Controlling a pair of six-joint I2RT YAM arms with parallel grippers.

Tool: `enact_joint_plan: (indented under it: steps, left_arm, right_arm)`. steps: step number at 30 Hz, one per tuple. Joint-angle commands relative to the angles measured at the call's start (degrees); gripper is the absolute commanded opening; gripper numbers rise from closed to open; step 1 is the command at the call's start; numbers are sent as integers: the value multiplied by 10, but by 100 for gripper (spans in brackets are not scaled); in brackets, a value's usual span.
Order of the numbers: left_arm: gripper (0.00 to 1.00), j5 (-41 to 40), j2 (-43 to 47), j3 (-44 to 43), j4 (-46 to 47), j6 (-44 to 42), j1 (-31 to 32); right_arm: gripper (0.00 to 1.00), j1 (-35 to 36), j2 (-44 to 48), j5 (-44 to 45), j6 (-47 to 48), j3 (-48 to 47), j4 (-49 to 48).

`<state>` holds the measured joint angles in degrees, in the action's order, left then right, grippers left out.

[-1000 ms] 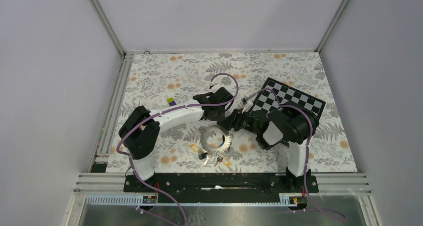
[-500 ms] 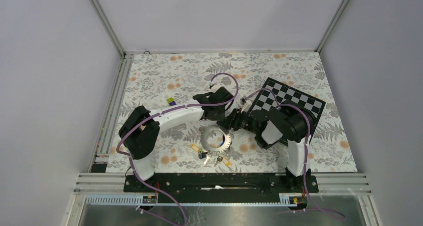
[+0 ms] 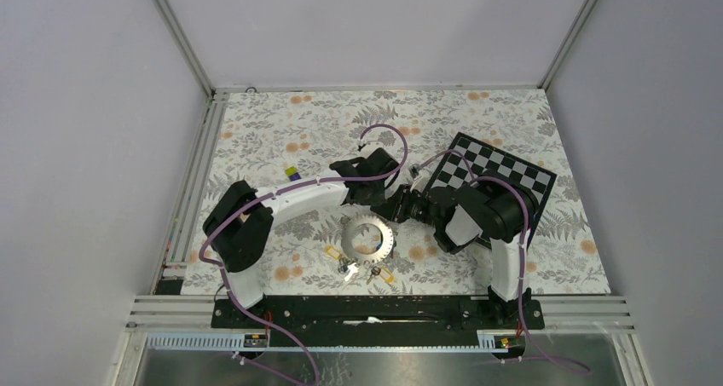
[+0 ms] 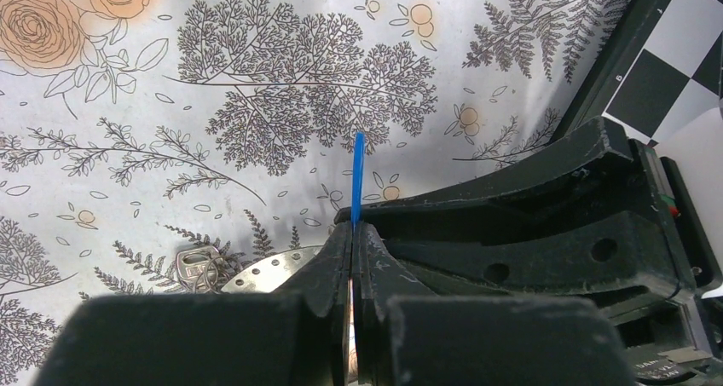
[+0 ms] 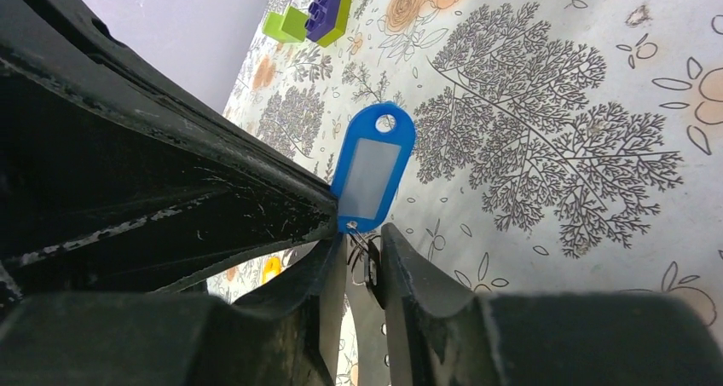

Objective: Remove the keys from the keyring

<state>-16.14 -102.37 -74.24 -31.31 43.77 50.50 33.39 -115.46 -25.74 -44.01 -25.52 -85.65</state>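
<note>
The left end effector (image 4: 352, 233) is clamped tight on a blue key tag (image 4: 358, 177). From its own wrist camera the tag shows edge-on, standing up out of the closed fingertips. In the right wrist view the same tag shows its flat face with a pale label window and a hole at the free end.

The right end effector (image 5: 362, 239) sits just below the tag's lower end, its jaws drawn narrow around a thin dark piece hanging there – whether they actually pinch it cannot be told.

Both tools meet above the floral worktop (image 3: 281, 130), just beyond the keyring (image 3: 368, 237). The keyring lies flat near the middle of the worktop. The keys (image 3: 348, 267) lie scattered along its near side – a silver one with yellow-tagged ones to either side.

A checkerboard (image 3: 499, 169) lies under the right arm. A purple-and-green block (image 3: 292, 172) rests well apart to the left, beside the left arm.
</note>
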Motion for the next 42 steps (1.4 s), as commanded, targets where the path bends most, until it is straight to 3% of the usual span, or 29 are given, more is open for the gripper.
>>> enact_joint_plan:
  steps: [1, 7, 14, 17, 24, 27, 35, 42]
  left_arm:
    - [0, 15, 13, -19, 7, 3, 4]
    - [0, 13, 22, -15, 7, 4, 4]
    - [0, 6, 59, -12, 6, 3, 3]
    - [10, 4, 79, -18, 3, 3, 3]
    - [50, -10, 151, -27, 4, 1, 3]
    - [61, -12, 186, -36, 8, -6, 4]
    - [74, 47, 292, -28, 51, -21, 4]
    - [73, 120, 341, 13, 95, 33, 6]
  right_arm:
    - [26, 2, 3, 3, 3, -15, -67]
    - [14, 2, 25, 2, 14, -2, -66]
    - [9, 2, 102, 10, 71, 14, 7]
    - [8, 2, 158, 18, 110, 13, 79]
    - [7, 2, 324, 52, 235, -19, 316]
    - [6, 2, 378, 56, 277, -38, 405]
    - [6, 2, 529, 86, 332, -68, 572]
    - [4, 2, 609, 91, 311, -126, 674]
